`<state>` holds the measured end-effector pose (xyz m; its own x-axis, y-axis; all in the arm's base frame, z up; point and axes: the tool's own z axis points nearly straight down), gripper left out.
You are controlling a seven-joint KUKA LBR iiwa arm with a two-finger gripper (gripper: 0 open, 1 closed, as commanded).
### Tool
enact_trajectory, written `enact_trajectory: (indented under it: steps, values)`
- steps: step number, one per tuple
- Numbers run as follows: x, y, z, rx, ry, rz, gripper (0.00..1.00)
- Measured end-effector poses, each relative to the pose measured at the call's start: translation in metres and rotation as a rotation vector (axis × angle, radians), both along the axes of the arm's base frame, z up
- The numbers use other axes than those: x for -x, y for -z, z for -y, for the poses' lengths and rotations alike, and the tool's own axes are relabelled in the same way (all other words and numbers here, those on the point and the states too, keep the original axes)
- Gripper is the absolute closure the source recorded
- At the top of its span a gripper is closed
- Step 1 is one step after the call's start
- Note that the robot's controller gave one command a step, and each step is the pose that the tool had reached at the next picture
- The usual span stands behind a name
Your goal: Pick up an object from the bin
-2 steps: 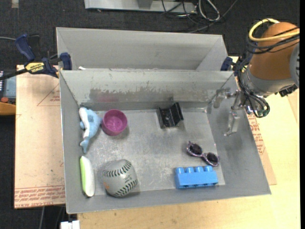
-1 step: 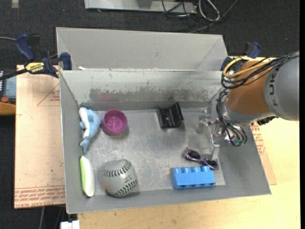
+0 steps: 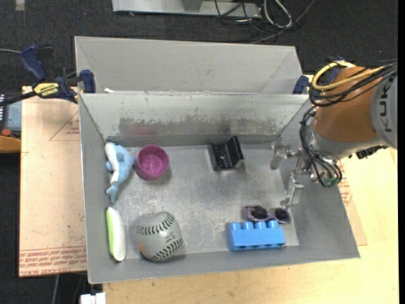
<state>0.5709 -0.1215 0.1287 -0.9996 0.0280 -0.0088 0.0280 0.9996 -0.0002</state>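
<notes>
Blue block (image 3: 256, 236) lies near the bin's (image 3: 202, 201) front wall, with the ball (image 3: 158, 236) and tube (image 3: 115, 233) well left of it. Sunglasses (image 3: 269, 215) lie just behind the block. The end effector (image 3: 288, 199) hangs at their right end; whether it is open or closed cannot be told. Farther back, left of the block: black box (image 3: 226, 154), pink cup (image 3: 152, 162), blue plush (image 3: 118, 168).

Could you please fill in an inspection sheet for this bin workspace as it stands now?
Surface: grey metal bin, back wall scuffed.
Job's things: sunglasses and blue block at front right, nearest the gripper.
Clutter: black box at back; pink cup, light blue soft toy, white and green tube, grey ball on left.
Grippers: gripper close by the sunglasses' right end; contact unclear.
Cables: bundle at the wrist; loose cables on floor behind bin.
Surroundings: dark floor.
</notes>
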Motion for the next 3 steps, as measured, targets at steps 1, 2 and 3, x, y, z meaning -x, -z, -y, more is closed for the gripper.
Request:
enact_trajectory:
  steps: [1,2,3]
  values:
    - [0.043,0.03,-0.038,-0.006,0.064,-0.016,0.0]
    - [0.015,0.057,-0.027,-0.001,-0.063,0.004,0.0]
    - [0.045,0.058,-0.044,-0.007,0.043,-0.014,1.0]
